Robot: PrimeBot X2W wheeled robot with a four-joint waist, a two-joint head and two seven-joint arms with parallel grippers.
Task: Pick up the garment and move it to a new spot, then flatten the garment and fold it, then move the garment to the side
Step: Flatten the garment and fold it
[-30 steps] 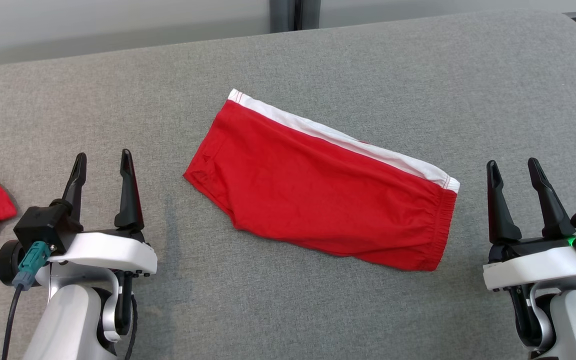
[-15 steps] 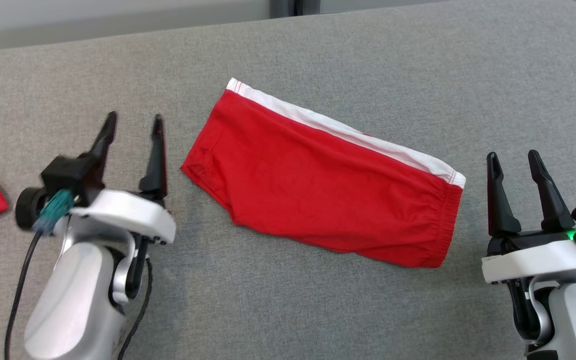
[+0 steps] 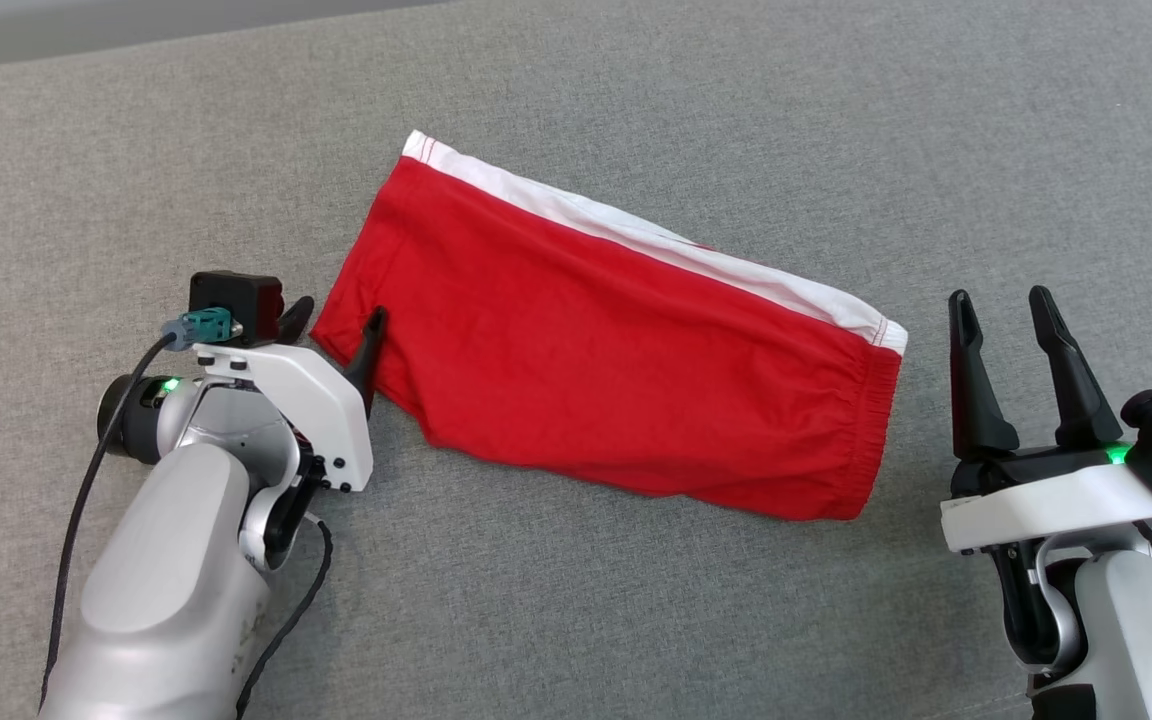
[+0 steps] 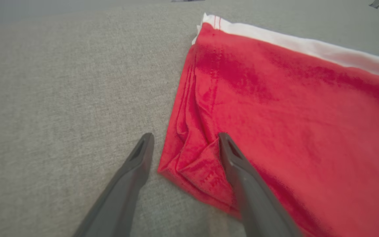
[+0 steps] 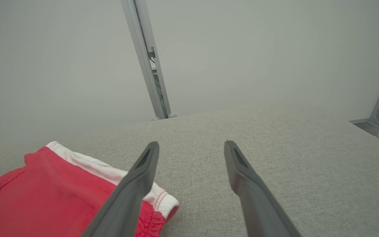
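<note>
Here the red garment (image 3: 616, 350) lies flat in the middle of the grey table (image 3: 736, 600). The left gripper (image 3: 338, 312), fingers spread, straddles its bunched hem corner. The right gripper (image 3: 998, 296), fingers likewise spread, hovers near the waistband end. The cloth looks soft, light and limp, probably best pinched at that layered corner.

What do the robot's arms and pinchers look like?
The left arm and right arm are silver-grey with white wrist shells. The left gripper and right gripper each have two long, dark, pointy fingers. A black cable with a teal plug runs to the left wrist, and a small green light glows on each wrist.
</note>
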